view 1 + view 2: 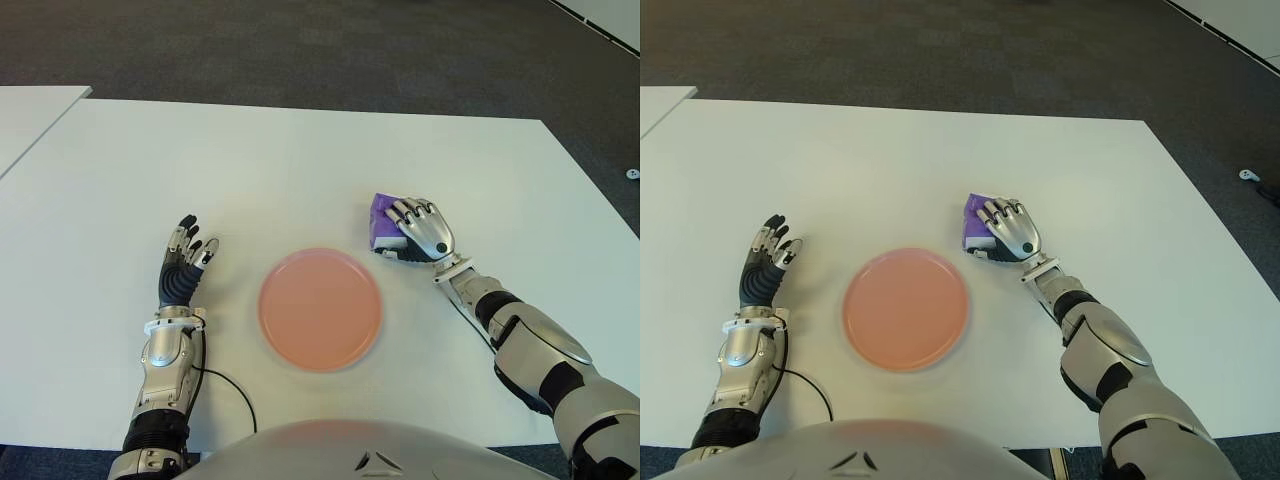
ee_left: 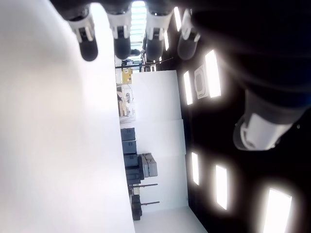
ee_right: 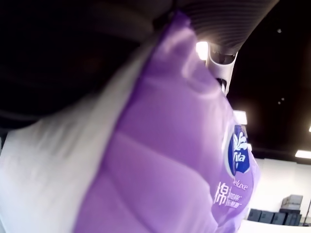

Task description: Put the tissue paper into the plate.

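Note:
A purple tissue pack [image 1: 380, 214] lies on the white table [image 1: 300, 160], just right of and slightly beyond the pink round plate [image 1: 320, 308]. My right hand [image 1: 420, 230] covers the pack from above, its fingers curled over it and closing on it. Only the pack's left edge shows in the eye views. In the right wrist view the tissue pack [image 3: 184, 155] fills the picture, pressed close to the palm. The plate has nothing on it. My left hand [image 1: 186, 262] shows left of the plate, fingers [image 2: 87, 46] straight and spread, holding nothing.
A second white table [image 1: 30, 110] borders the far left corner. Dark carpet [image 1: 350, 50] lies beyond the table's far edge. A thin black cable [image 1: 230, 385] runs on the table by my left forearm.

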Robot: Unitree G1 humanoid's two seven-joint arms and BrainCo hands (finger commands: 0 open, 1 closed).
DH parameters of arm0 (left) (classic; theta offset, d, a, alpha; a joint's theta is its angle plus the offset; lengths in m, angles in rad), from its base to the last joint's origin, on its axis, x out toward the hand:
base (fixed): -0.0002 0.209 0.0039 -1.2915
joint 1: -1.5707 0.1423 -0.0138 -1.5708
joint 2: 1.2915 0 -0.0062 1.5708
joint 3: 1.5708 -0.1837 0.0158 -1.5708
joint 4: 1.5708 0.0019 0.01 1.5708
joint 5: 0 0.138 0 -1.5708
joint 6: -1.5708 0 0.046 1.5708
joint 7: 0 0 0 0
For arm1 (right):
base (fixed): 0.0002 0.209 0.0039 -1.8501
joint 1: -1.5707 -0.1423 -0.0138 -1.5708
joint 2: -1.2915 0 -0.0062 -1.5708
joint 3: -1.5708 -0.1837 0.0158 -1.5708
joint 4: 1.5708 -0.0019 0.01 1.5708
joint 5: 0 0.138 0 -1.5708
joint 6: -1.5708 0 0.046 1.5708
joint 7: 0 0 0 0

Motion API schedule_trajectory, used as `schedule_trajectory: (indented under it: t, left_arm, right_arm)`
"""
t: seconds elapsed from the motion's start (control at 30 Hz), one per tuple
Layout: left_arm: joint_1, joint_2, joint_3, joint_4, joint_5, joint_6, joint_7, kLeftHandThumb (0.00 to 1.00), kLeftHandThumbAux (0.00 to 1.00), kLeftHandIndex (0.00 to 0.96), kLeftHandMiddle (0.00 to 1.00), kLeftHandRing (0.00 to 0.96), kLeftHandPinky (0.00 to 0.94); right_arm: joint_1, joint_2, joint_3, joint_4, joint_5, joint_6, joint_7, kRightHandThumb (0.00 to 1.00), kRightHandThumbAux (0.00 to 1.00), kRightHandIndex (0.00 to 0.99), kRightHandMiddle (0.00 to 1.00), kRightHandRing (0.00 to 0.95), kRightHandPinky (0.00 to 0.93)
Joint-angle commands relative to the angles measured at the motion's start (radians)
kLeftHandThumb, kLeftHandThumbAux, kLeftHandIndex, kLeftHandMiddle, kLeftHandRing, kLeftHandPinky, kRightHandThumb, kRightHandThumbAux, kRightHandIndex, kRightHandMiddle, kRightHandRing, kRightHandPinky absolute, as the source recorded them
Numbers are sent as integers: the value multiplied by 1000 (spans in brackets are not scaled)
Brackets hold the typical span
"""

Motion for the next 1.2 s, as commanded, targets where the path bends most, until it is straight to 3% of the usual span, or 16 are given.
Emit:
schedule_trajectory:
  t: [0.03, 0.07, 0.1, 0.2, 0.3, 0.87, 1.07, 1.2]
  left_arm:
    - [24, -7, 1, 35, 7, 24, 2, 0, 550, 0, 0, 0, 0]
    - [24, -6, 1, 36, 8, 24, 1, 0, 549, 0, 0, 0, 0]
    - [23, -7, 0, 36, 8, 24, 2, 0, 546, 0, 0, 0, 0]
    - [23, -6, 0, 36, 9, 26, 2, 0, 539, 0, 0, 0, 0]
    - [23, -7, -1, 36, 10, 26, 2, 0, 536, 0, 0, 0, 0]
    - [12, -12, 0, 54, 6, 19, 4, 0, 562, 1, 0, 0, 0]
    - [-1, -14, 0, 69, 16, 10, 15, 0, 555, 2, 0, 0, 0]
    - [-5, -15, 3, 74, 14, 8, 13, 0, 551, 0, 0, 0, 0]
  right_arm:
    - [104, 37, 19, 38, -30, -60, 77, 950, 662, 371, 499, 533, 827]
    - [105, 39, 14, 37, -27, -62, 77, 950, 662, 371, 500, 534, 828]
    - [105, 40, 10, 37, -26, -64, 76, 915, 668, 379, 514, 640, 837]
    - [106, 43, -1, 36, -22, -70, 71, 873, 676, 388, 531, 773, 847]
    - [107, 44, -8, 35, -21, -74, 67, 859, 678, 391, 537, 818, 849]
    - [109, 50, -51, 20, -4, -106, 61, 854, 678, 396, 542, 849, 856]
    - [101, 47, -103, 10, 31, -141, 59, 855, 677, 399, 545, 856, 851]
    - [44, 17, -175, -14, 87, -205, 65, 855, 676, 401, 544, 867, 853]
